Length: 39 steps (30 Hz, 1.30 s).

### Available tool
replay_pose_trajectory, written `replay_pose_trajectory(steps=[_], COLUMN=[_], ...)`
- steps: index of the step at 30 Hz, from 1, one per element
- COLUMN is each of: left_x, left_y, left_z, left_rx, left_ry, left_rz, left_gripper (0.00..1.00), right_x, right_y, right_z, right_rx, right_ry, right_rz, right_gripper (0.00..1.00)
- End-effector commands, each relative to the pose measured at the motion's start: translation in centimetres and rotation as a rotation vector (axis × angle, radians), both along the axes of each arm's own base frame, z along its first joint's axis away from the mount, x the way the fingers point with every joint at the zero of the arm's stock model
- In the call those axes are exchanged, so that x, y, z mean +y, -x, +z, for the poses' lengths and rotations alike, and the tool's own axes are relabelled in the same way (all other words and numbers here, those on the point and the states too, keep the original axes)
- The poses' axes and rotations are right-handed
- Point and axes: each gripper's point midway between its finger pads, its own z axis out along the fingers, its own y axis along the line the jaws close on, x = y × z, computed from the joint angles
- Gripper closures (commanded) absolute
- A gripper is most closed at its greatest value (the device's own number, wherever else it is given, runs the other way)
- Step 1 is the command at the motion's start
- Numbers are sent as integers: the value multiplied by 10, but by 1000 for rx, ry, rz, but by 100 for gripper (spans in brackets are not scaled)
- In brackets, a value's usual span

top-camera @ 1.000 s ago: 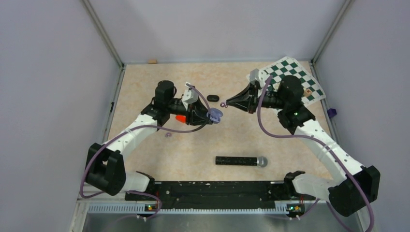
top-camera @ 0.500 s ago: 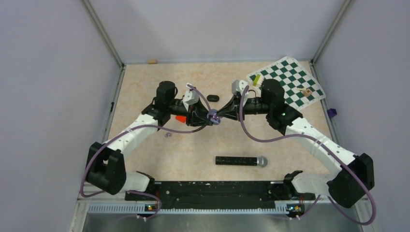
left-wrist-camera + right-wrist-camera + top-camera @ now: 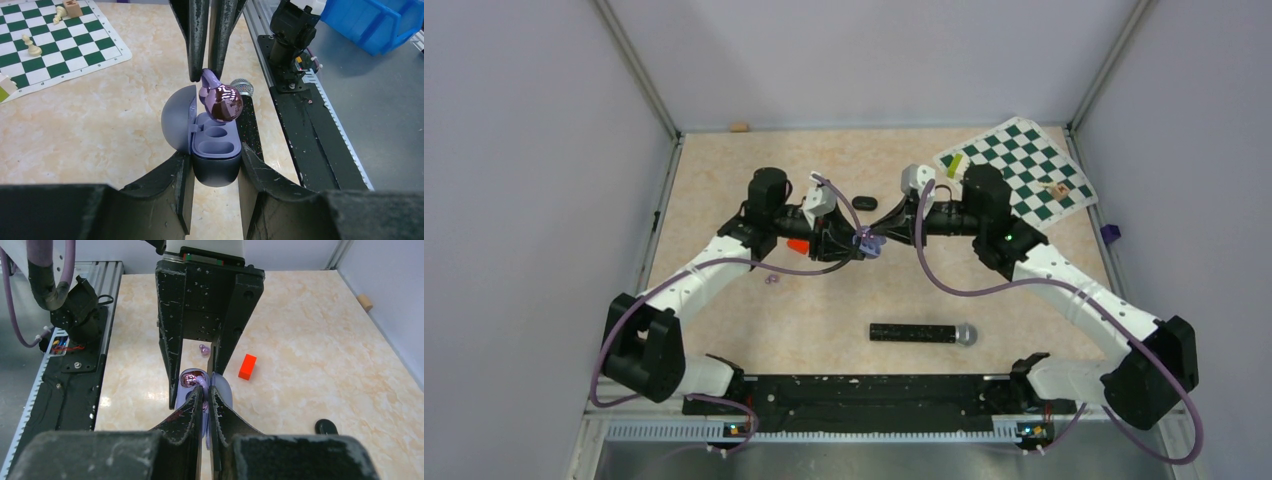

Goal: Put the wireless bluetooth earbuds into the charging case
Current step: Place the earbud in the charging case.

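1. Right arm is now sitting tip to tip with the left one, having moved in from a short way off within the last second; the left arm is holding where it was.
2. Left gripper [image 3: 856,241] is clamping the charging case [image 3: 216,150] by its body, lid hanging open to one side, above the table [image 3: 824,310] at mid-width, somewhat toward the far edge.
3. Right gripper [image 3: 206,392] is pinching one glossy purple earbud [image 3: 222,102] by its pale tip, fingers nearly together.
4. Earbud is hanging just above the case's far socket, apparently not yet seated; both sockets are looking empty.
5. Case's long axis appears to be running along the line between the two grippers, so the bud is coming in end-on. The coming move looks like a short straight push down.
6. Open lid is standing close beside the bud, so there is little room to drift that way.
7. Red block [image 3: 247,366], black oval pod [image 3: 865,203] and microphone [image 3: 922,333] are lying on the table well clear of the meeting point.
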Motion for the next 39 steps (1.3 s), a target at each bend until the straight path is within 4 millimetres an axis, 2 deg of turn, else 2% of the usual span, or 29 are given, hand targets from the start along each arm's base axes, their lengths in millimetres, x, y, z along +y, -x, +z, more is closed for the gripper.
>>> replay_pose_trajectory(steps=[1,39], left_x=[-4,-3], left_y=[1,-5], left_z=[10,18], left_rx=[-45,-50], left_ry=[31,42], left_rz=[-30,18], left_gripper=[100,100], right_x=[6,15], right_y=[-2,-7], right_z=[9,-5], right_rx=[-37,14], right_ry=[-36,-33], right_rz=[-2,-26], right_gripper=[95,97])
